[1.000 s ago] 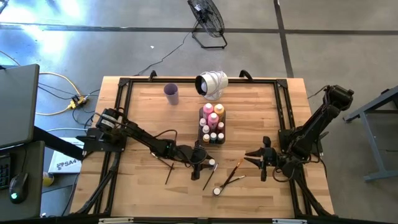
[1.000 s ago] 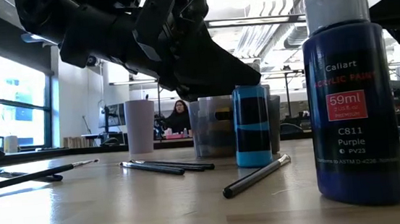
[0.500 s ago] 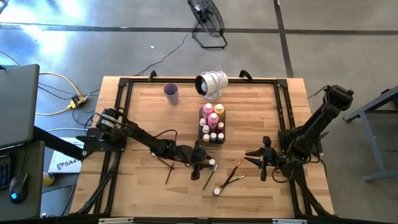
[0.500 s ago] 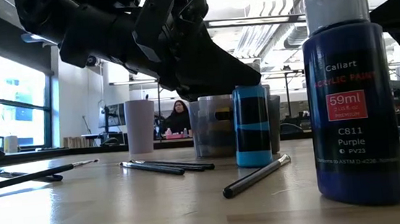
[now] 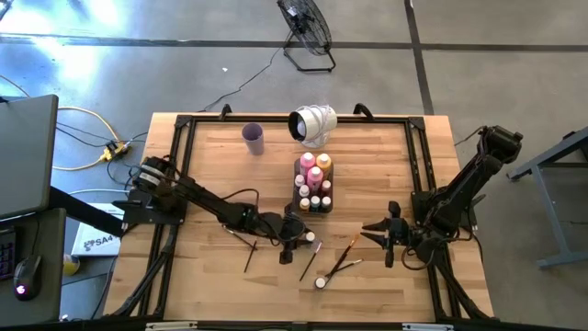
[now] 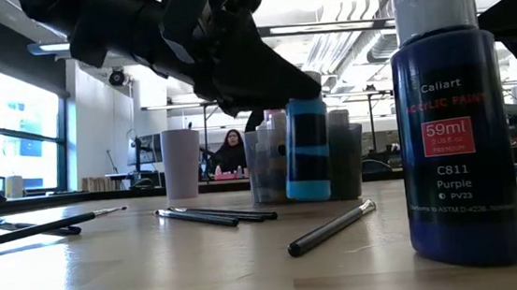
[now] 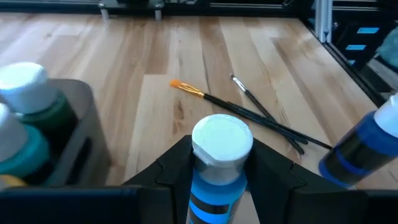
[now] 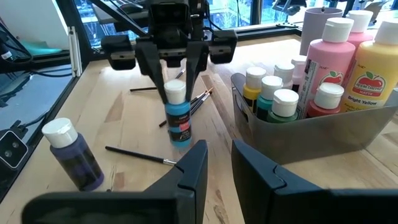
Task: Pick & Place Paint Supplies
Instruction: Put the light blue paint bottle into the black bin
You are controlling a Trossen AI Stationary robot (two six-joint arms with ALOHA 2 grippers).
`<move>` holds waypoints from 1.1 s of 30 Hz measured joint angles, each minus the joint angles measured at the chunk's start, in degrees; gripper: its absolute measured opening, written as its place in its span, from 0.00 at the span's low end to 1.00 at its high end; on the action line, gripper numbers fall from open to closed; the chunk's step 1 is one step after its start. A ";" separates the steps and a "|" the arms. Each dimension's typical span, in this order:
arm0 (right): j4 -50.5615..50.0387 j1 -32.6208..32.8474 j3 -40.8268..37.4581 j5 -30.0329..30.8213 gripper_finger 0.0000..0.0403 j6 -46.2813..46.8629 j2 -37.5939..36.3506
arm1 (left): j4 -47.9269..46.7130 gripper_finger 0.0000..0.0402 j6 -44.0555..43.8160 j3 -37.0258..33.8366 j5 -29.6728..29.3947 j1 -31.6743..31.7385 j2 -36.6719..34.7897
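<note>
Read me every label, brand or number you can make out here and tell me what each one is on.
"Caliart", "59ml", "C811", "Purple", "PV23": purple paint bottle, low view.
"Bright Yellow": yellow paint bottle in the tray, right wrist view.
"SA4": white box beside the table, partly hidden.
The red band on the purple bottle, its bottom line and the blue bottle's label: too blurred to read.
</note>
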 joint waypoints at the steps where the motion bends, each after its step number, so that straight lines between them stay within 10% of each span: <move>1: 0.01 0.00 0.01 0.00 0.16 0.00 0.01 | -0.91 0.31 0.01 0.00 -0.49 0.00 -0.65; 33: -0.43 0.00 -0.01 -2.54 0.16 -0.09 0.00 | 0.64 0.31 1.62 -18.14 -30.64 0.40 -26.50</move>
